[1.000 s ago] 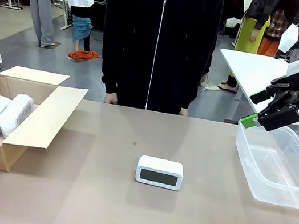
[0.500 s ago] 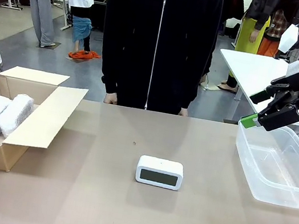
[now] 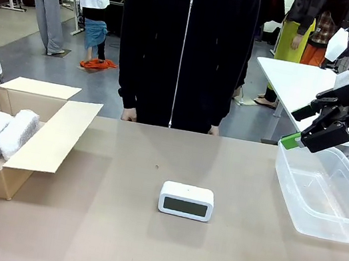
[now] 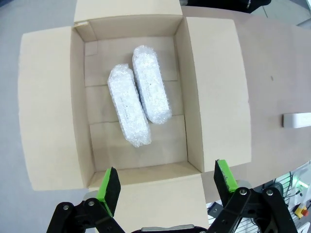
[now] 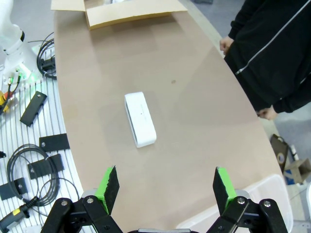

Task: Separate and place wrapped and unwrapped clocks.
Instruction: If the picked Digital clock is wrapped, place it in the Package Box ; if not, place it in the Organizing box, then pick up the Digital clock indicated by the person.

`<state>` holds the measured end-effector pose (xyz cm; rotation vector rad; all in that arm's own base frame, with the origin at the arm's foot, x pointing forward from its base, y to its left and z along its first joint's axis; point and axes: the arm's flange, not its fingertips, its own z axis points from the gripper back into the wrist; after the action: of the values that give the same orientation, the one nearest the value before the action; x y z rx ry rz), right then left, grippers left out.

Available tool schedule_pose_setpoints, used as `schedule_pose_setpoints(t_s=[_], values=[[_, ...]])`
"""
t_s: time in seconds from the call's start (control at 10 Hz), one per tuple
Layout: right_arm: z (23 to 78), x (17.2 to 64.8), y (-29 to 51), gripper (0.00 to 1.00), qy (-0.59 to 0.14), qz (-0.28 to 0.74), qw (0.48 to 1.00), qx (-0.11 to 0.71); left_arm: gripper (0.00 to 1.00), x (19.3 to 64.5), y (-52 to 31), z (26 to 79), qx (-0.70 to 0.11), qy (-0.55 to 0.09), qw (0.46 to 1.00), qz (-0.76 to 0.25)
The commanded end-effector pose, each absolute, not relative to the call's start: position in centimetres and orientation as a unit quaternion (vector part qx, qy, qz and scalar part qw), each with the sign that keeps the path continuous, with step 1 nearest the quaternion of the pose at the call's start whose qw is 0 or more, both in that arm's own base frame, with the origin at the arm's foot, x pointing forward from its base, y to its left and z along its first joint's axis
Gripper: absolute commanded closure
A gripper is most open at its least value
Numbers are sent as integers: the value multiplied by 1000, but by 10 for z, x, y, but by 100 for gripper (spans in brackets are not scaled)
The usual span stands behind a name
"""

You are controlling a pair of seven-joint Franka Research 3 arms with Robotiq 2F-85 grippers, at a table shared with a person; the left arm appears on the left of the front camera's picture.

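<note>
my left gripper (image 4: 166, 180): fingers spread as wide as they go, green pads (image 4: 108, 184) well apart, gripping nothing. it hangs over the open cardboard box (image 4: 209, 97) at the left end of the table (image 3: 110, 227). all four box flaps are folded out. inside on the box floor lie the two wrapped clocks: one wrapped bundle (image 4: 129, 111) and a second wrapped bundle (image 4: 151, 85), side by side, touching along their long sides, a bit staggered. both are in whitish bubble wrap, neither touched by the fingers.

my right gripper (image 5: 164, 187): jaws also fully apart, pads bare, holding nothing. in the front view it sits up in the air at the right end of the table, over the far left corner of the clear plastic tub (image 3: 334, 223), not touching the rim as far as i can tell.

the bare white clock (image 3: 186, 201) sits near the middle of the table, dark screen facing my side, well apart from box and tub and from both grippers.

a person in a black zip jacket (image 3: 184, 44) stands at the far side, hands down at the table's far edge.
</note>
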<state>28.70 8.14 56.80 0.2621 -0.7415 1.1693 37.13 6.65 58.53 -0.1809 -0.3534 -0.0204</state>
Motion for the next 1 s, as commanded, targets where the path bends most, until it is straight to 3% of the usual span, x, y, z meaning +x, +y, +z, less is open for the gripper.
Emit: schedule_pose_setpoints(t_s=[0.0,0.9], values=[[567,288,83,0,-341,534,762,136,0,370,67,587,-83,-177,981,-13],[567,288,83,0,-341,534,762,136,0,370,67,587,-83,-177,981,-13]])
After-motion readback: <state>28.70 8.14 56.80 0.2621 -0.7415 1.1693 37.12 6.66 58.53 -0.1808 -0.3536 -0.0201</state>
